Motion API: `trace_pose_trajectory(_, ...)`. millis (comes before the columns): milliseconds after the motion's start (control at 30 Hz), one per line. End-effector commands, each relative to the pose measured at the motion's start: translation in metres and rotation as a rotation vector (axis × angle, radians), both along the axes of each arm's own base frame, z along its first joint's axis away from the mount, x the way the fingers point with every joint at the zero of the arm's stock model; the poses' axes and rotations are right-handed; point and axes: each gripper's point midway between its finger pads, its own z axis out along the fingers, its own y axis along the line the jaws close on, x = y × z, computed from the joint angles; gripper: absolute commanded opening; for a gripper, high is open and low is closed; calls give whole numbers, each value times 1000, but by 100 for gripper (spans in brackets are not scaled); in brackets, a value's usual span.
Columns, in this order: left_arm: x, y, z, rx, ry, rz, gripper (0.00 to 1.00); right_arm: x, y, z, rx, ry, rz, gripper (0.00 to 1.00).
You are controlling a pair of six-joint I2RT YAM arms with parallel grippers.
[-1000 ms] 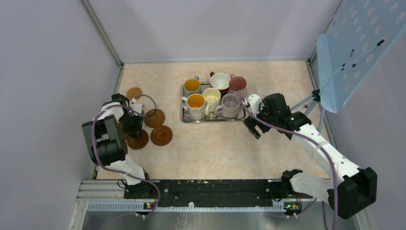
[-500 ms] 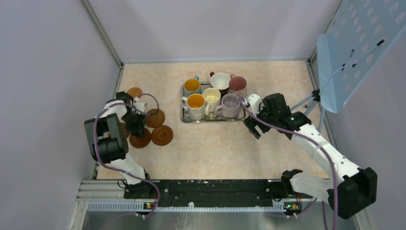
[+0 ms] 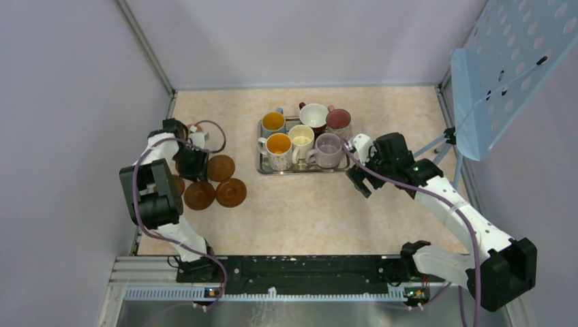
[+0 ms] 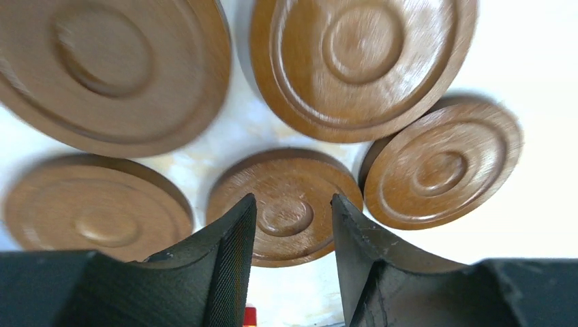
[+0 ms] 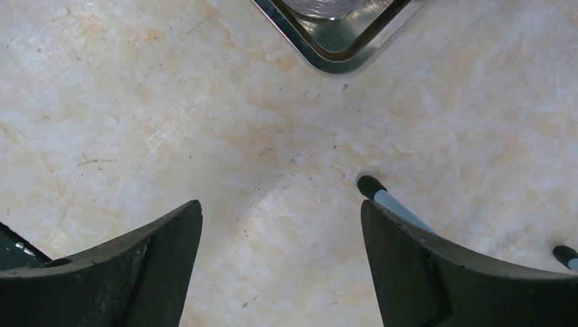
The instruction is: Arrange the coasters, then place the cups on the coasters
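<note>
Several brown coasters [image 3: 220, 167] lie close together at the table's left side. In the left wrist view one coaster [image 4: 286, 204] lies flat straight under my left gripper [image 4: 292, 199], which is open with nothing between its fingers. That gripper [image 3: 191, 163] hovers over the group and hides part of it. The cups stand on a steel tray [image 3: 300, 170]: blue [image 3: 273, 122], white patterned [image 3: 278, 146], cream [image 3: 300, 138], lilac [image 3: 328, 148], red [image 3: 313, 114], maroon-pink [image 3: 338, 120]. My right gripper [image 3: 359, 180] stands wide open over bare table just right of the tray; the same gripper [image 5: 281, 204] is empty.
A blue perforated panel [image 3: 518, 61] on a tripod stands at the far right; one tripod leg [image 5: 392, 201] rests close to my right fingers. The tray corner [image 5: 334, 58] lies ahead of the right gripper. Walls close the left, back and right.
My left gripper has moved a little toward the far side and its jaws have opened wider. A coaster at the front left now shows more fully. The right arm has not moved.
</note>
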Motion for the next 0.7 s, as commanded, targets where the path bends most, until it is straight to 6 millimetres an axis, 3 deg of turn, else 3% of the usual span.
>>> trace_pose_trajectory(0, 52, -3, 40, -56, -133, 23, 52, 5, 5, 6, 32, -21, -1, 85)
trace_pose_trajectory(133, 88, 14, 43, -12, -157, 54, 53, 6, 5, 7, 34, -24, -3, 85)
trace_pose_trajectory(300, 116, 44, 35, 58, -187, 101, 50, 6, 4, 9, 31, -28, -5, 85)
trace_pose_trajectory(667, 204, 69, 39, 64, -344, 161, 60, 5, 6, 4, 33, -10, -3, 85)
